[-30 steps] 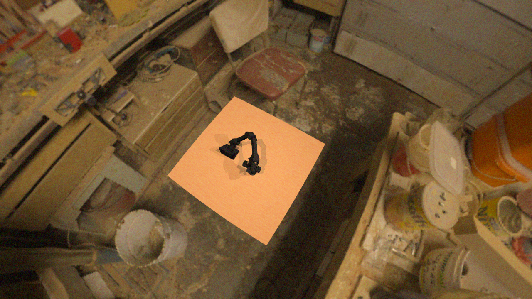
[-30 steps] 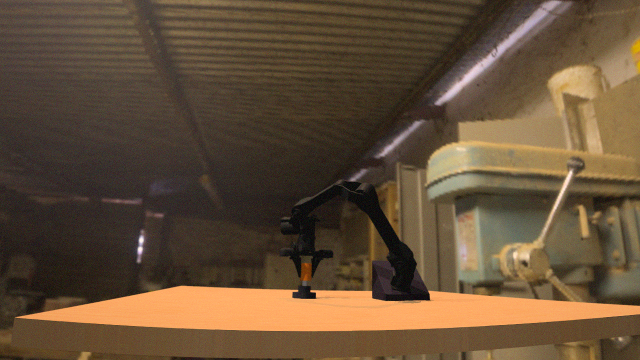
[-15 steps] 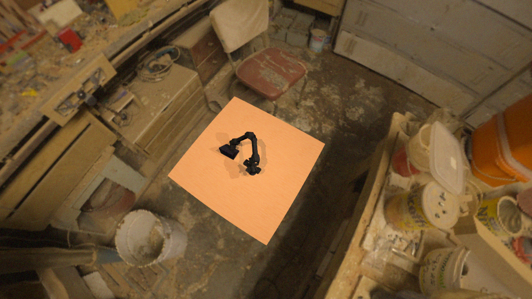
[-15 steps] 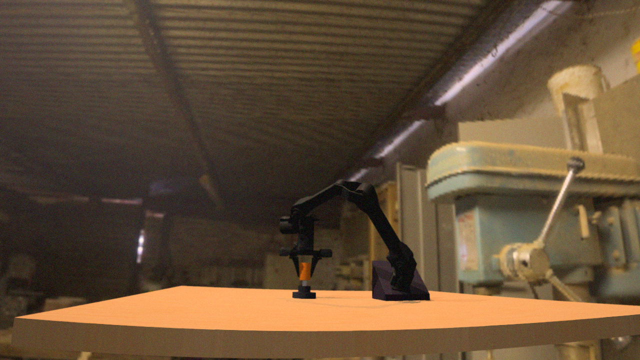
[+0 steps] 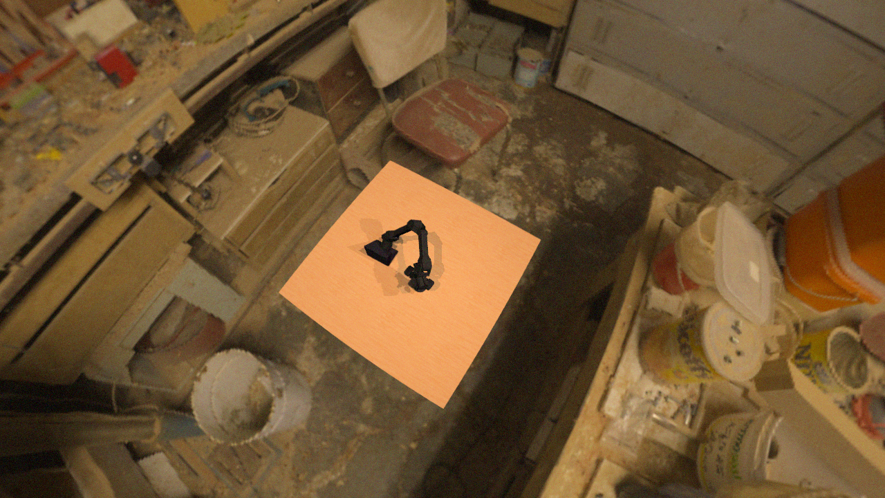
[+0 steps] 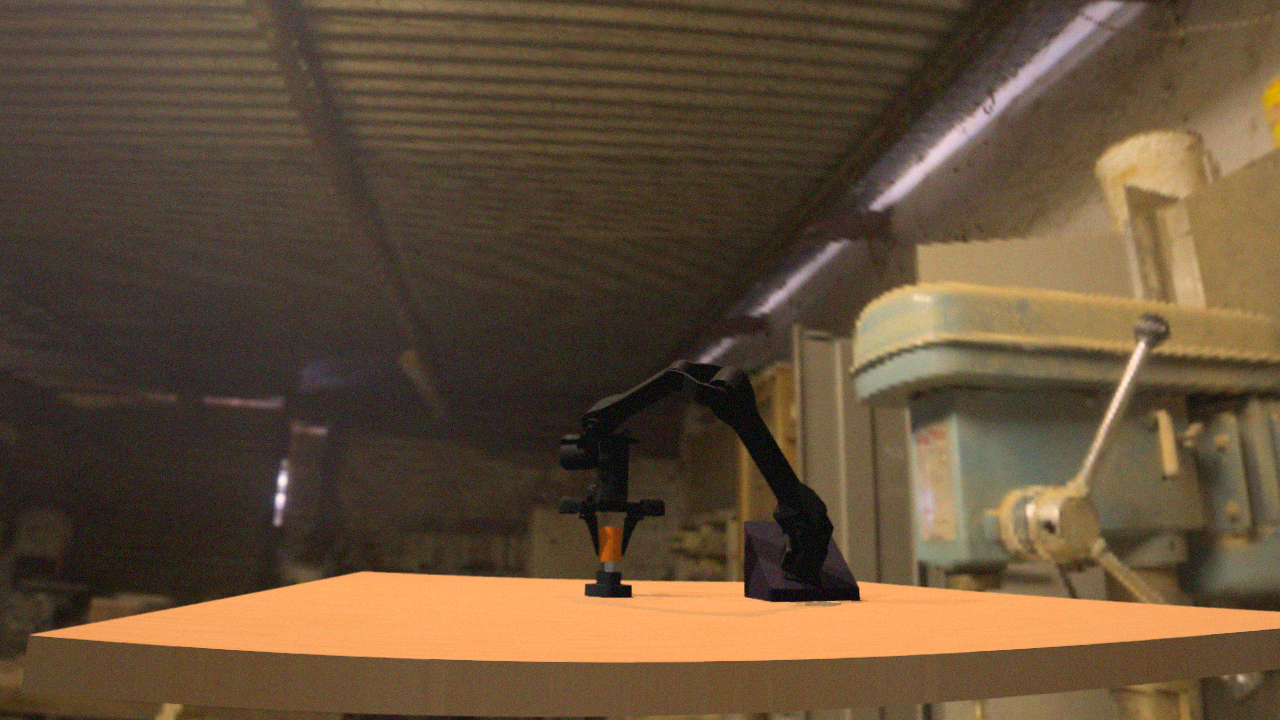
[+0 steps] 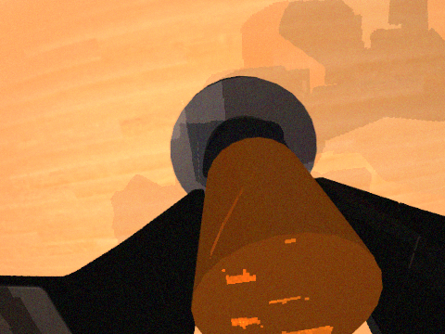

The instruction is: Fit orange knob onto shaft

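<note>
The orange knob stands upright between the fingers of my gripper, which is shut on it. The round dark pedestal stands on the table under the knob. A short length of the silver shaft shows between the knob's lower end and the pedestal, so the knob is above the pedestal and not touching it. In the wrist view the knob hides the shaft. The knob's hole and the shaft's flat side are hidden, and I cannot tell whether they line up. In the top view the arm hides knob and pedestal.
The arm's dark wedge-shaped base stands on the orange wooden table. The arm arches from it to the pedestal. The table's edges show in the top and exterior views, with a cluttered workshop behind.
</note>
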